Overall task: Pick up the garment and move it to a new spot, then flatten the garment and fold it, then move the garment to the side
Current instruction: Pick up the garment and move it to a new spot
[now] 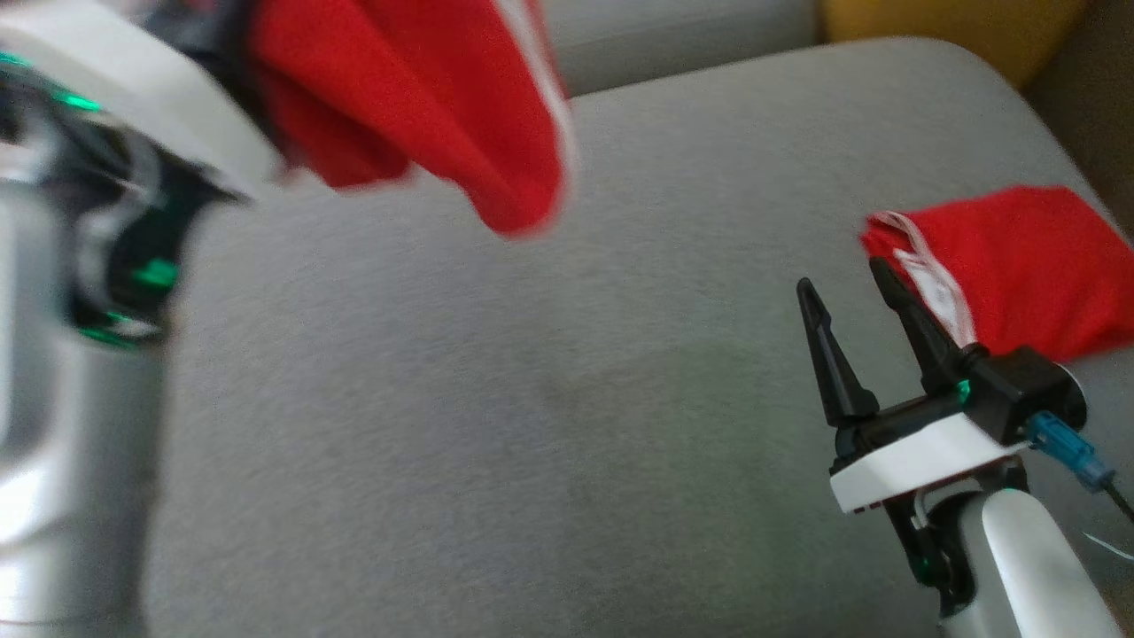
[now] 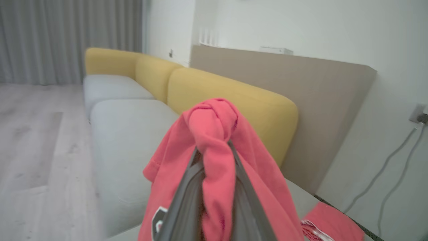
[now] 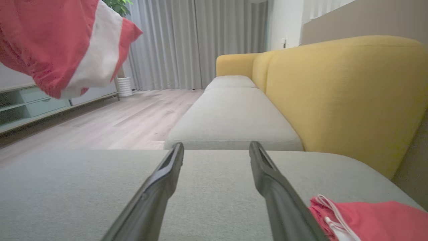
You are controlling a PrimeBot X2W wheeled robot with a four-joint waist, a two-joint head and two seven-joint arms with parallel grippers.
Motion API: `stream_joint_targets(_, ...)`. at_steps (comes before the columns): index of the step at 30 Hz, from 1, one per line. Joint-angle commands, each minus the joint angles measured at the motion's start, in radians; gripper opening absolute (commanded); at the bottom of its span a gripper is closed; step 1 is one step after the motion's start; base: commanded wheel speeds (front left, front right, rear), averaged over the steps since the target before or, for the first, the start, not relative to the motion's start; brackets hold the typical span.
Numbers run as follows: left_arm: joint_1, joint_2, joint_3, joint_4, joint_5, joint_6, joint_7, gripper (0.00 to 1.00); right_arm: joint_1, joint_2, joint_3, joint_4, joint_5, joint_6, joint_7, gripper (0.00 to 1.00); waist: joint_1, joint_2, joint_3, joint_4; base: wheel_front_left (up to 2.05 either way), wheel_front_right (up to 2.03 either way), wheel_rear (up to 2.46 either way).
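One red garment (image 1: 416, 97) — bunched, white-trimmed — clamped in left fingers (image 2: 186, 194), right fingers (image 1: 830, 359) spread apart

White forearm (image 1: 1028, 567), black tapered fingers (image 1: 828, 354)

Grey sofa cushion (image 1: 532, 399); yellow backrest (image 3: 334, 93); grey curtains (image 3: 184, 43).

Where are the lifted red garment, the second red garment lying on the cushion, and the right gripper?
lifted red garment (image 1: 416, 97): head view, middle of the hanging fabric.
second red garment (image 1: 1036, 266): head view, its flat red top.
right gripper (image 1: 842, 275): head view, midway between its fingertips.
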State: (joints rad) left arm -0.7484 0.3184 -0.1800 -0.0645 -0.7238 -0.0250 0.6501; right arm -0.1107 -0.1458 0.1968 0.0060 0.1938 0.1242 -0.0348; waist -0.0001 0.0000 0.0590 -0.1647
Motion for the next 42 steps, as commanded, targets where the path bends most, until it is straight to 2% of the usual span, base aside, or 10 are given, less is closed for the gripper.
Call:
stream_joint_targets(1, -0.006, 0.007, 0.004, -0.038, -0.003, -0.008, 0.001, 0.0, -0.035, 0.002, 0.024, -0.039, 0.006, 0.007, -0.002, 1.0, 0.0001, 0.0, 0.014, -0.074, 0.0, 0.0, 0.0)
stream_joint_targets(8, 0.1, -0.044, -0.1, 0.073, 0.053, -0.044, -0.09, 0.0, -0.08, 0.01, 0.053, -0.027, 0.019, 0.007, -0.02, 1.0, 0.0001, 0.0, 0.068, -0.168, 0.0, 0.0, 0.0)
stream_joint_targets(12, 0.156, -0.038, -0.16, 0.207, 0.135, -0.07, -0.215, 0.0, -0.096, 0.015, 0.059, -0.013, 0.022, 0.007, -0.034, 1.0, 0.0001, 0.0, 0.085, -0.184, 0.0, 0.0, 0.0)
stream_joint_targets(15, 0.196, -0.064, -0.197, 0.319, 0.194, -0.072, -0.345, 0.0, -0.098, 0.018, 0.058, -0.001, 0.022, 0.007, -0.04, 1.0, 0.0001, 0.0, 0.089, -0.176, 0.0, 0.0, 0.0)
stream_joint_targets(16, 0.211, -0.082, -0.204, 0.355, 0.202, -0.068, -0.388, 0.13, -0.098, 0.018, 0.057, 0.002, 0.023, 0.007, -0.04, 1.0, 0.0001, 0.0, 0.089, -0.171, 0.0, 0.0, 0.0)
stream_joint_targets(18, 0.239, -0.121, -0.22, 0.422, 0.207, -0.066, -0.449, 1.0, -0.097, 0.016, 0.053, 0.007, 0.023, 0.007, -0.041, 1.0, 0.0001, 0.0, 0.087, -0.158, 0.0, 0.0, 0.0)
stream_joint_targets(22, 0.274, -0.187, -0.233, 0.501, 0.202, -0.064, -0.556, 1.0, -0.089, 0.01, 0.038, 0.009, 0.021, 0.007, -0.037, 1.0, 0.0001, 0.0, 0.07, -0.121, 0.0, 0.0, 0.0)
stream_joint_targets(29, 0.348, -0.212, -0.209, 0.481, 0.198, -0.04, -0.731, 1.0, -0.059, -0.003, 0.006, -0.004, 0.018, 0.007, -0.019, 1.0, 0.0001, 0.0, 0.038, -0.053, 0.0, 0.0, 0.0)
stream_joint_targets(36, 0.503, -0.143, -0.112, 0.381, 0.183, 0.005, -0.87, 1.0, -0.002, -0.001, -0.029, -0.018, 0.013, 0.007, 0.0, 1.0, 0.0001, 0.0, -0.006, 0.016, 0.0, 0.0, 0.0)
stream_joint_targets(42, 0.619, -0.066, -0.024, 0.305, 0.204, 0.043, -0.903, 1.0, 0.052, 0.01, -0.056, -0.015, 0.012, 0.007, 0.012, 1.0, 0.0001, 0.0, -0.043, 0.055, 0.0, 0.0, 0.0)
